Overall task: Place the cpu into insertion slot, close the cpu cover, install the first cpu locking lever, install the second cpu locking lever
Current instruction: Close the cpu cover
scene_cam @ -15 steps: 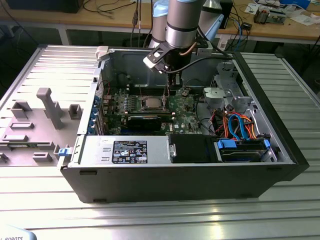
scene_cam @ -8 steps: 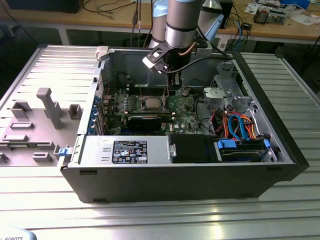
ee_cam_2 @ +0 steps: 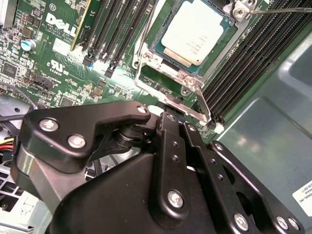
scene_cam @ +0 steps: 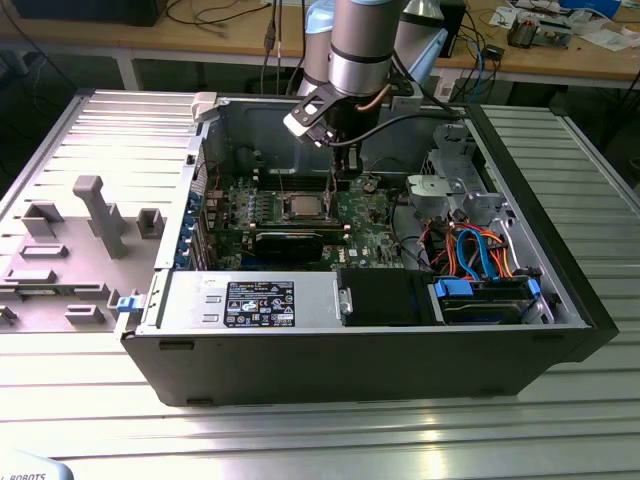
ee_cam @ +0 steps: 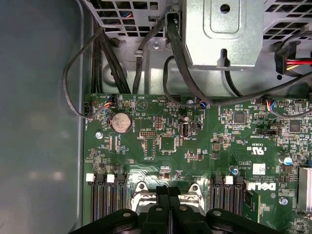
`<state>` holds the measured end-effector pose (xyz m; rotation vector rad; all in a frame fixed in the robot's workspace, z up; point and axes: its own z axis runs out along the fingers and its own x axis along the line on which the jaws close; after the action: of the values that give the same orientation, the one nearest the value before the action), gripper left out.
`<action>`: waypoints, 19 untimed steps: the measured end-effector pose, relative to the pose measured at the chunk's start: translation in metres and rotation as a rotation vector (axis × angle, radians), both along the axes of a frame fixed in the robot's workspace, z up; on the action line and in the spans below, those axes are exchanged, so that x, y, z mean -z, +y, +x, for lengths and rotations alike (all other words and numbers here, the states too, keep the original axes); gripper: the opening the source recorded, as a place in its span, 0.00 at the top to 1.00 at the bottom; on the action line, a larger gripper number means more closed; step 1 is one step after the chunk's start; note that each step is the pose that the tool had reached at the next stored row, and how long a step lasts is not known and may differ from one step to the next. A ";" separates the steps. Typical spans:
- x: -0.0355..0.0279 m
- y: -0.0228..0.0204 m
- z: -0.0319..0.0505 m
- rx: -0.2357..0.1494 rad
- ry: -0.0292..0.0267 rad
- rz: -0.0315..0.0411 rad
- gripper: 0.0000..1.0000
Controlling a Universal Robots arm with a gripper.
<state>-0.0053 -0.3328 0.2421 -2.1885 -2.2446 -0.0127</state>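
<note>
Exterior view has the open computer case (scene_cam: pixel 585 300) lying on a ribbed metal table (scene_cam: pixel 300 440), with the arm (scene_cam: pixel 360 40) reaching down into it close to the back wall. The green motherboard (scene_cam: pixel 375 228) covers the case floor. The gripper (scene_cam: pixel 345 180) hangs low over the middle of the board, on the side of the processor seat that faces the drive cage (scene_cam: pixel 450 185) at the exterior view's right. In the second wrist view the socket (ee_cam_2: pixel 161 83) lies just beyond the fingertips, so the work sits ahead of the jaws, not beneath them. The chip (ee_cam_2: pixel 197 34) is already seated inside it, flat, with its dull silver top showing. The cover (ee_cam_2: pixel 225 51) appears to be standing open as a thin metal frame at the socket's edge on the gripper's side. A silver bar (ee_cam_2: pixel 202 103), probably one of the locking levers, runs along the socket edge beside the long black memory slots (ee_cam_2: pixel 243 63). Its long axis crosses in front of the fingers, and its near end almost touches them. In both wrist views the jaws stand drawn together, with no gap to speak of and nothing visibly pinched between them.
</note>
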 end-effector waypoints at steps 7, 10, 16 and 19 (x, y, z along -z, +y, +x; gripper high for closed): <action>0.0000 0.0000 -0.0011 0.000 0.0000 0.0000 0.89; 0.0000 0.0000 -0.0029 0.000 0.0000 -0.0001 0.89; 0.0001 0.0000 -0.0046 0.000 0.0000 0.0000 0.89; 0.0001 0.0000 -0.0052 0.000 0.0000 0.0000 0.89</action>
<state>-0.0105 -0.3328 0.2420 -2.1886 -2.2446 -0.0128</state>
